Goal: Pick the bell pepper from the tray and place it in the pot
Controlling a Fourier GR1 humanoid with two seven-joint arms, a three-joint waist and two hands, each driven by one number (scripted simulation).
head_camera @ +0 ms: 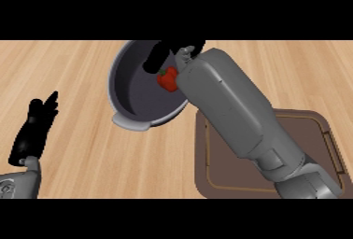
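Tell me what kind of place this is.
Most likely a kitchen counter: a light wooden worktop carries a grey pot and a brown tray. The right hand has let go of a red bell pepper, which is in the pot.

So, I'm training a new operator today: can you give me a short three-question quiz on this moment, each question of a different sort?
1. True or false: the pepper is in the pot.
2. Which hand holds the pepper? A) left hand B) right hand C) neither
3. Fill in: the brown tray lies to the ___ of the pot in the head view.

Key:
1. True; the pepper shows against the pot's dark inside, and the fingers are clear of it.
2. C; the right hand has let go of it, and the left hand rests open near the left edge.
3. right; the right forearm crosses over it.
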